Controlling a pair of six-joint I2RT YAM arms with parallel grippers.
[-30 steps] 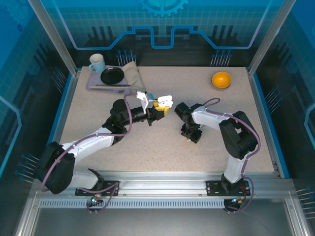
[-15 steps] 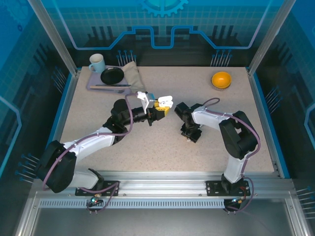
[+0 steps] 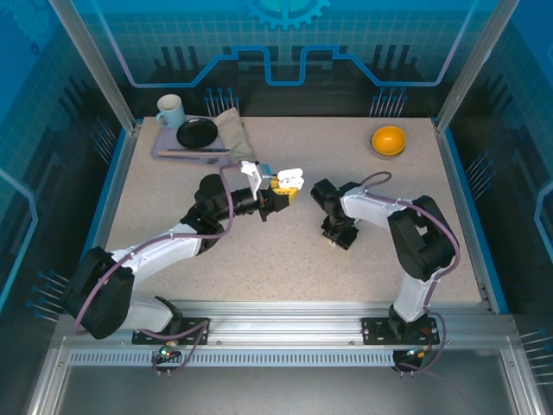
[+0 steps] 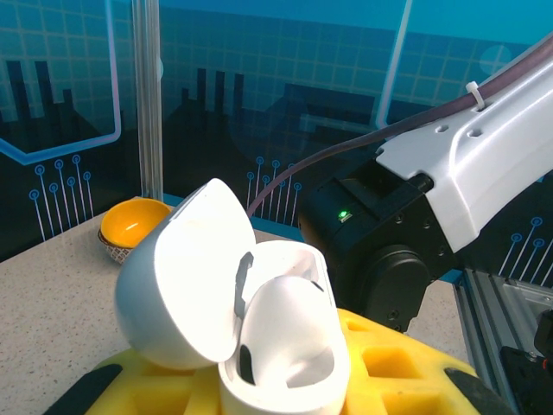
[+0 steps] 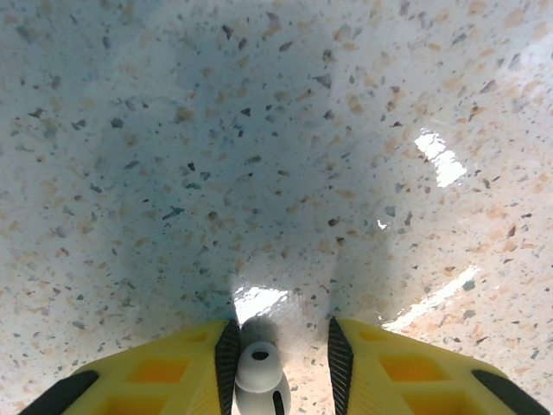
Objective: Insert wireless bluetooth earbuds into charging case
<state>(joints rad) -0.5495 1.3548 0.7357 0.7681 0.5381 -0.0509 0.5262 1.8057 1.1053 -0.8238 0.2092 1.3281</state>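
In the left wrist view the white charging case (image 4: pixel 285 346) sits between my yellow fingers (image 4: pixel 389 363), its lid (image 4: pixel 186 277) swung open to the left. My left gripper (image 3: pixel 283 192) is shut on the case (image 3: pixel 289 179) above the middle of the table. To its right, my right gripper (image 3: pixel 339 238) points straight down at the tabletop. In the right wrist view a white earbud (image 5: pixel 257 372) lies on the table between the jaws of the right gripper (image 5: pixel 281 346). The earbud rests against the left pad (image 5: pixel 227 354), and a gap separates it from the right pad (image 5: pixel 339 354).
An orange bowl (image 3: pixel 389 139) stands at the back right. A tray (image 3: pixel 164 151) at the back left holds a mug (image 3: pixel 170 110), a black plate (image 3: pixel 197 132) and a folded cloth (image 3: pixel 232 131). The right arm (image 4: pixel 415 225) is close to the right of the held case.
The right gripper's jaws have narrowed a little around the earbud, and that arm has shifted slightly to the right. The left arm and the case have not moved.
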